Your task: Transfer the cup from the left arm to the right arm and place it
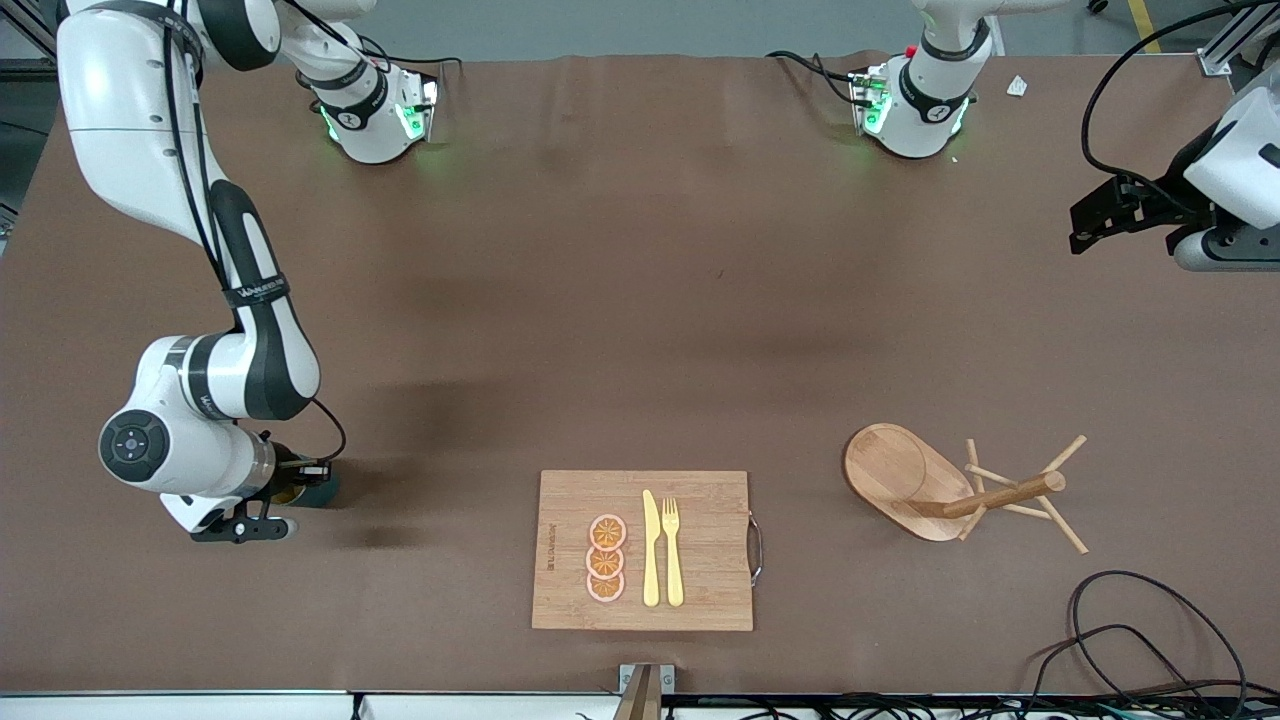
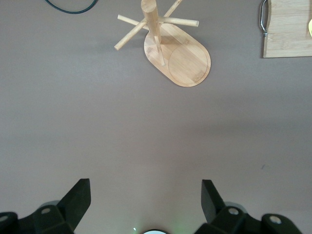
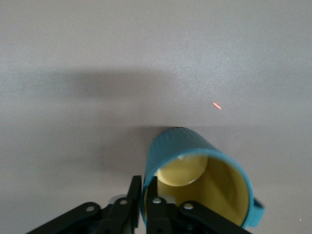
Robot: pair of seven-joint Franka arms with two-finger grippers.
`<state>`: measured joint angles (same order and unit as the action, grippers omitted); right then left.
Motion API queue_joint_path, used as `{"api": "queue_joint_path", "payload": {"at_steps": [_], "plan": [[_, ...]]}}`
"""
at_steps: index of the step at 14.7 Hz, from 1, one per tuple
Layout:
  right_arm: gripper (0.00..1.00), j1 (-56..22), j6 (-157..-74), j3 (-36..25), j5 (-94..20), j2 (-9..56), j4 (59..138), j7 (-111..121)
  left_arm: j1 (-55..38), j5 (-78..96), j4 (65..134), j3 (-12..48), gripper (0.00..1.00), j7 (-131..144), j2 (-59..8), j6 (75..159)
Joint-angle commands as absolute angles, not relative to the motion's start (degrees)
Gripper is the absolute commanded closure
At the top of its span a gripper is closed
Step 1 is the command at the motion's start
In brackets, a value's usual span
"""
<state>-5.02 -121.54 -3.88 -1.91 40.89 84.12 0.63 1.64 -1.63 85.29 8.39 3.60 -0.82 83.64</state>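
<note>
The teal cup point(image 3: 195, 161) with its yellow inside stands upright, down at the brown table top at the right arm's end point(image 1: 322, 490). My right gripper point(image 3: 145, 184) is shut on the cup's rim wall, one finger inside and one outside, with the handle point(image 3: 257, 210) on the side away from the fingers. In the front view the right gripper point(image 1: 298, 490) is mostly hidden under its wrist. My left gripper point(image 1: 1095, 222) hangs open and empty over the left arm's end of the table, its fingers point(image 2: 78, 199) spread wide above bare table.
A wooden peg rack point(image 1: 960, 488) point(image 2: 179, 53) lies toward the left arm's end. A bamboo cutting board point(image 1: 700, 590) point(image 2: 287, 34) near the front edge carries orange slices point(image 1: 606, 558), a yellow knife point(image 1: 651, 550) and a fork point(image 1: 672, 550). Black cables point(image 1: 1150, 640) loop at the front corner.
</note>
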Motion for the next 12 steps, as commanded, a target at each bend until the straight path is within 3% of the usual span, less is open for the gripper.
{"api": "queue_joint_path", "payload": {"at_steps": [1,2,7,12], "plan": [[0.26,-4.7,-121.7,-3.3,-1.1,38.8,84.3,0.3,2.4,-1.8,86.1,8.8,0.0,2.6,0.4,82.8],[0.0,-4.4,-121.4,-3.2,-1.2,37.7,83.9,0.7,2.4,-1.8,86.0,8.8,0.0,2.6,0.4,82.7],[0.0,-4.6,-120.2,-3.2,-1.0,28.9,83.9,0.9,2.5,-2.9,86.0,10.6,0.0,3.6,0.4,82.7],[0.0,-2.8,-110.7,-3.3,-1.2,19.8,83.8,-0.4,2.5,-2.8,86.7,10.6,0.0,3.8,1.4,82.7]]}}
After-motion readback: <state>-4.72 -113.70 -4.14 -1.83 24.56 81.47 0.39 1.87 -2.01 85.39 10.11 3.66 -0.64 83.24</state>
